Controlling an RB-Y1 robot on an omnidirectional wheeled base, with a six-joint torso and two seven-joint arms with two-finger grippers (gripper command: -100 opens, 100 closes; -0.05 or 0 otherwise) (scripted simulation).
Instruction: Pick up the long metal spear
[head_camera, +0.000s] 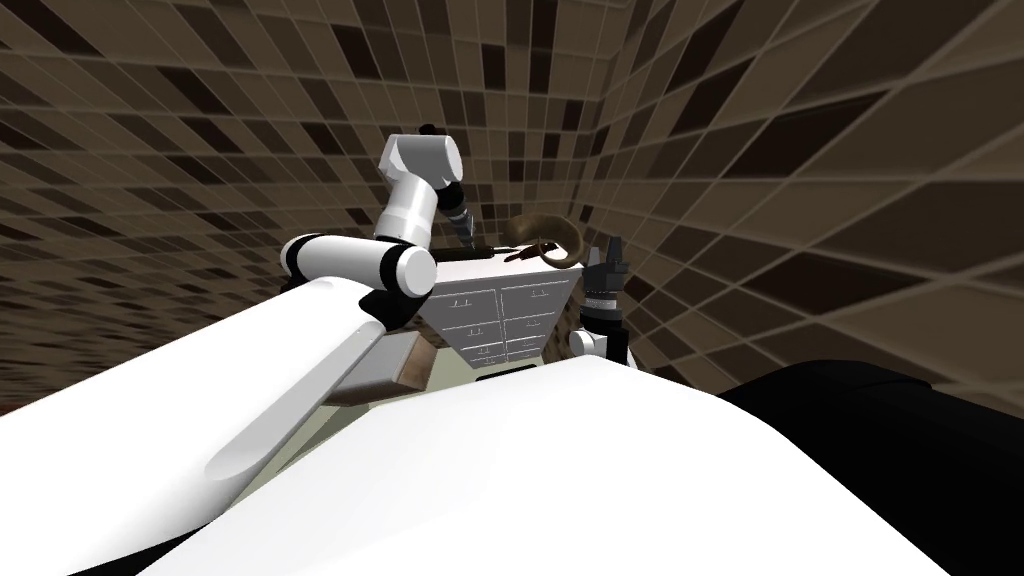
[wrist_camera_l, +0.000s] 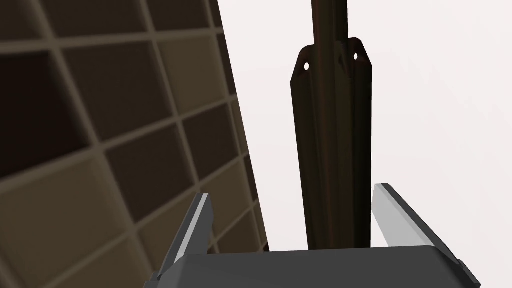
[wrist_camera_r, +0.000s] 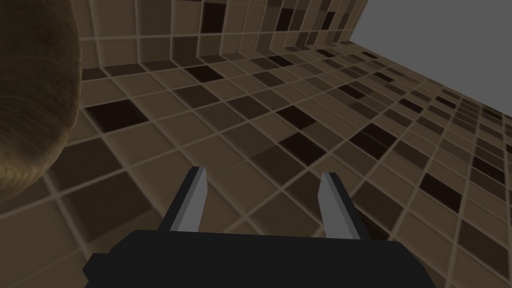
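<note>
Spear: a long, dark shaft lies flat on the white top of the dresser. In the head view the spear (head_camera: 478, 251) is a thin dark strip just above the middle of the frame. In the left wrist view the spear (wrist_camera_l: 332, 150) runs straight away from the gripper body, widening into a ridged section with two small holes at its far shoulders.

Left gripper: in the head view the left gripper (head_camera: 465, 232) points down at the dresser top, at the end of an arm bent in from the centre left. In the left wrist view the left gripper (wrist_camera_l: 293, 192) has its fingers spread wide, with the spear between them and much closer to one finger; contact there cannot be judged. Nothing is clamped.

Right gripper: the right gripper (head_camera: 613, 248) stands upright right of centre, beside the dresser's right edge. In its own view the right gripper (wrist_camera_r: 262, 175) has parted fingers and holds nothing.

Dresser: the white dresser (head_camera: 500, 320) shows rows of drawers below the frame's centre; its top (wrist_camera_l: 440, 100) is plain white.

Brown object: a curved, horn-like brown object (head_camera: 548, 232) sits on the dresser top, right of the spear; its rounded side (wrist_camera_r: 30, 100) shows near the right gripper.

Walls: brown and tan tiled walls (head_camera: 200, 150) surround the dresser.
</note>
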